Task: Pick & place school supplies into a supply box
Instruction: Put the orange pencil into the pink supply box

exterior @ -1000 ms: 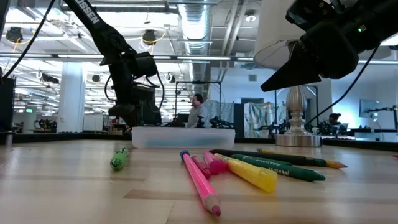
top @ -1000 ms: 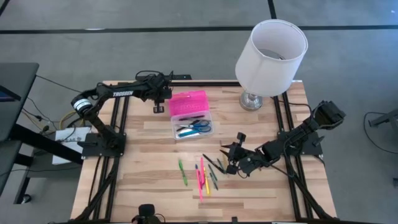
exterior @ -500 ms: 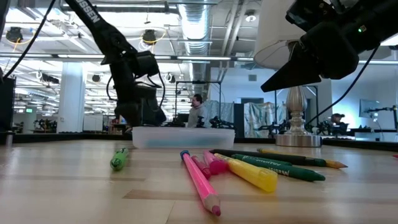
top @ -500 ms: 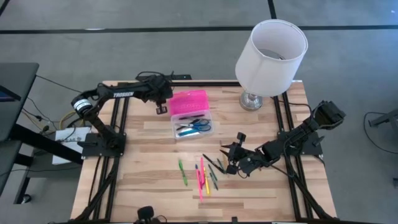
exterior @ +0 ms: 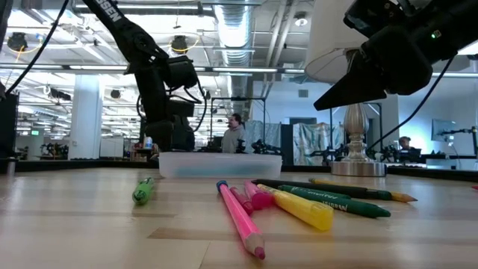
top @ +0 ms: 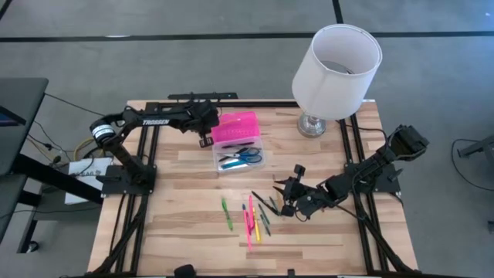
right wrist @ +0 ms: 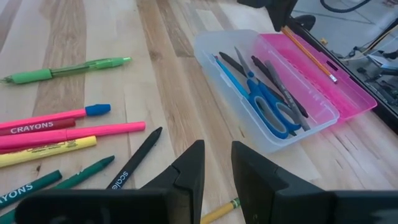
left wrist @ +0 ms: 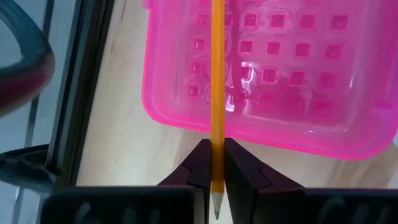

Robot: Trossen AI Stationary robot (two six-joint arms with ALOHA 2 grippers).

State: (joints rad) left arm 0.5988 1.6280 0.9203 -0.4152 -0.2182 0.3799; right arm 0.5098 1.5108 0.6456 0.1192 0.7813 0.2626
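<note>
Over pink lid [left wrist: 267, 68] edge, left end effector [left wrist: 216, 163] pinches orange pencil [left wrist: 217, 74]; right end effector [right wrist: 215, 163] parted, empty.

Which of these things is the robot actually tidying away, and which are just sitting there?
Part of the job:
- pink-lidded box
- orange pencil in left hand
- scissors inside
- loose pens near right hand

Just there:
- lamp
</note>
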